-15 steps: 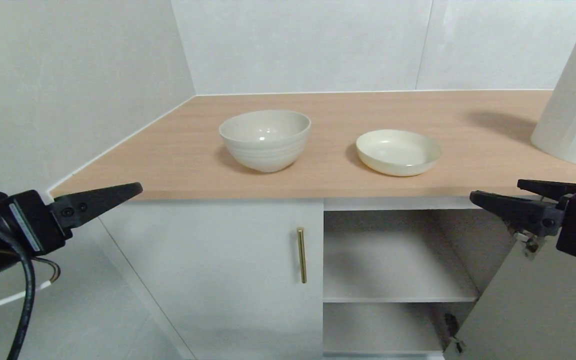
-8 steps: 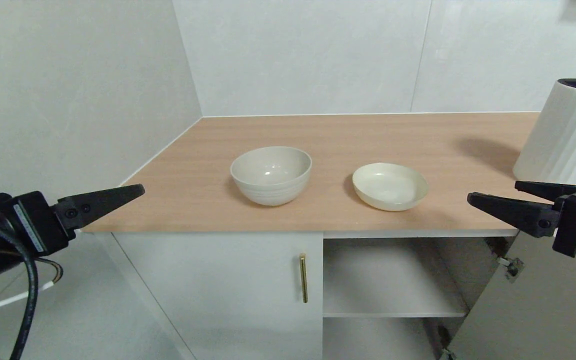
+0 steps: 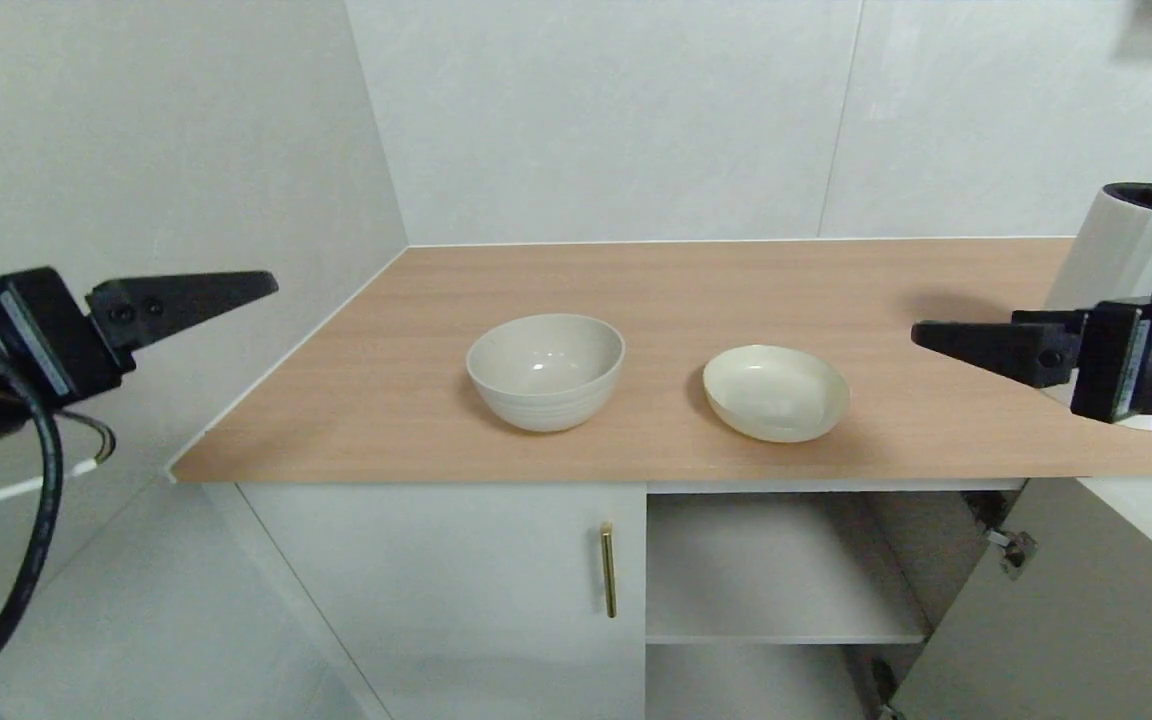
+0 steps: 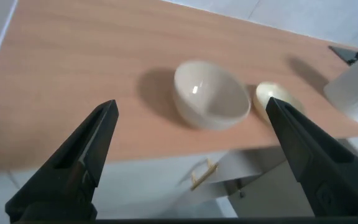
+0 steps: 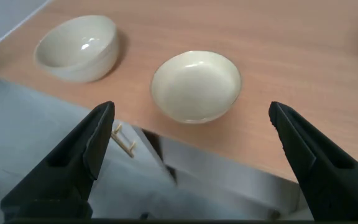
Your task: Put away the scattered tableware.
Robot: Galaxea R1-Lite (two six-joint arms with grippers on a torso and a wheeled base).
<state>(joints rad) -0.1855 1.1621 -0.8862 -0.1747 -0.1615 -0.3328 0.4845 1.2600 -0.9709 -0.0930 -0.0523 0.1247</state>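
Observation:
A deep off-white bowl (image 3: 546, 370) stands on the wooden countertop (image 3: 676, 290), with a shallow cream dish (image 3: 776, 392) just to its right. My left gripper (image 3: 254, 286) hovers open left of the counter's corner, apart from the bowl (image 4: 211, 96); its jaws are spread wide in the left wrist view (image 4: 188, 109). My right gripper (image 3: 946, 336) hangs open above the counter, right of the dish, touching nothing. The dish (image 5: 196, 85) lies between its spread jaws in the right wrist view (image 5: 191, 111), well below them, with the bowl (image 5: 77, 47) farther off.
A white ribbed vase (image 3: 1136, 240) stands at the counter's right end, behind my right gripper. Below, the left cabinet door with its gold handle (image 3: 608, 570) is closed. The right door (image 3: 1056, 620) is swung open, baring a white shelf (image 3: 786, 625).
The head camera has shifted, so the counter sits lower and smaller in the picture. Both grippers have risen from counter-edge height to above the countertop, still open.

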